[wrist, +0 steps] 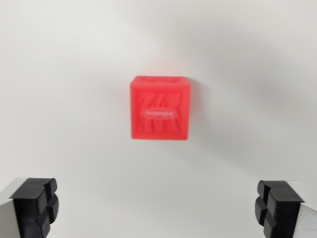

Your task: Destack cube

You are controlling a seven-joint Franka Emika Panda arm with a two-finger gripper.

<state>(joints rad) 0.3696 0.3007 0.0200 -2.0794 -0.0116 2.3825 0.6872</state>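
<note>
A red cube (159,109) with a raised oval logo on its top face sits on a white surface, a little above the middle of the wrist view. It looks slightly blurred, and I cannot tell whether another cube lies under it. My gripper (157,206) hovers above it, open wide. One black fingertip (34,203) shows at the lower left corner and the other black fingertip (277,203) at the lower right. Nothing is between them, and the cube lies beyond the fingertips, toward the top of the view.
The white surface (64,74) fills the whole view, with a soft grey shadow toward the upper right.
</note>
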